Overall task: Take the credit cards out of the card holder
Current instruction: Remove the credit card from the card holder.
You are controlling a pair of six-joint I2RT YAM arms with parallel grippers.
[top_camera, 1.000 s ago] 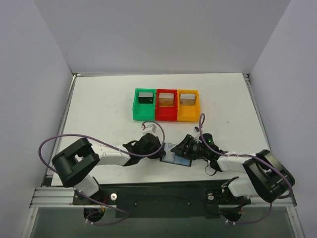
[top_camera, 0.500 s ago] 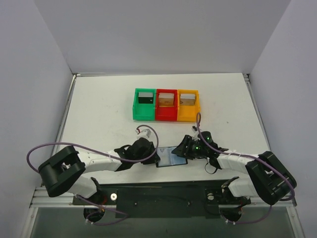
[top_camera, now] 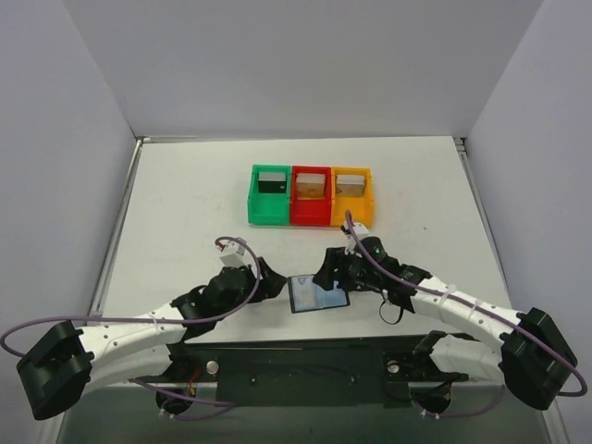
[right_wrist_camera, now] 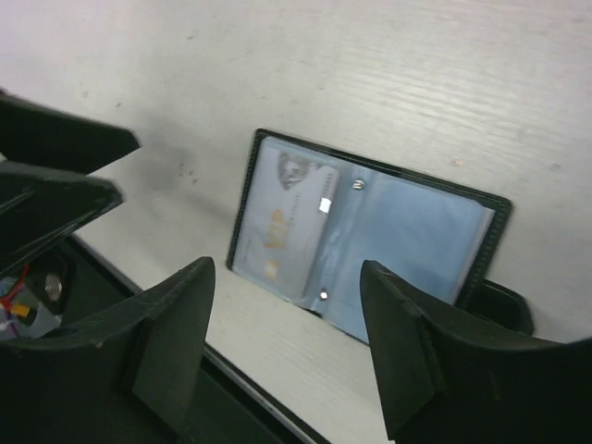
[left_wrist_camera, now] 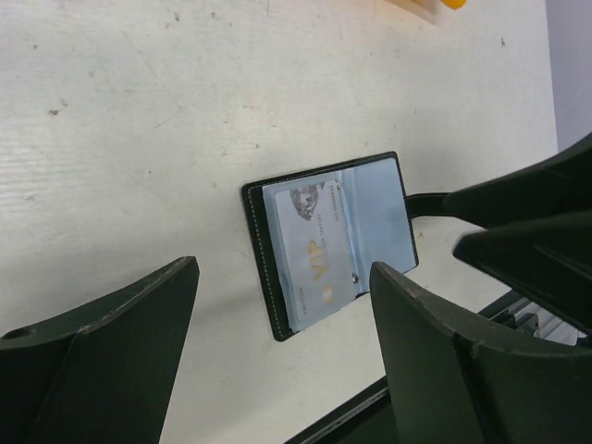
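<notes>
The card holder [top_camera: 318, 294] lies opened flat on the white table near its front edge, black-edged with pale blue sleeves inside. A light card marked VIP [left_wrist_camera: 314, 254] shows in its left sleeve; the same card [right_wrist_camera: 282, 217] appears in the right wrist view. My left gripper [top_camera: 270, 282] hovers just left of the holder, open, with the holder in view between its fingers [left_wrist_camera: 111, 361]. Just above the holder's right half is my right gripper [top_camera: 326, 271], also open and holding nothing. Its fingertips [left_wrist_camera: 527, 222] come close to the holder's right edge.
A green bin [top_camera: 254, 208], a red bin [top_camera: 310, 215] and an orange bin [top_camera: 351, 216] stand in a row at mid-table, each holding a small block. The black rail [top_camera: 305, 347] along the table's front edge runs just below the holder.
Both grippers have opened and let go of the card holder, which now lies flat and open. The left gripper has drawn back to the left, and the right one has lifted slightly away.
</notes>
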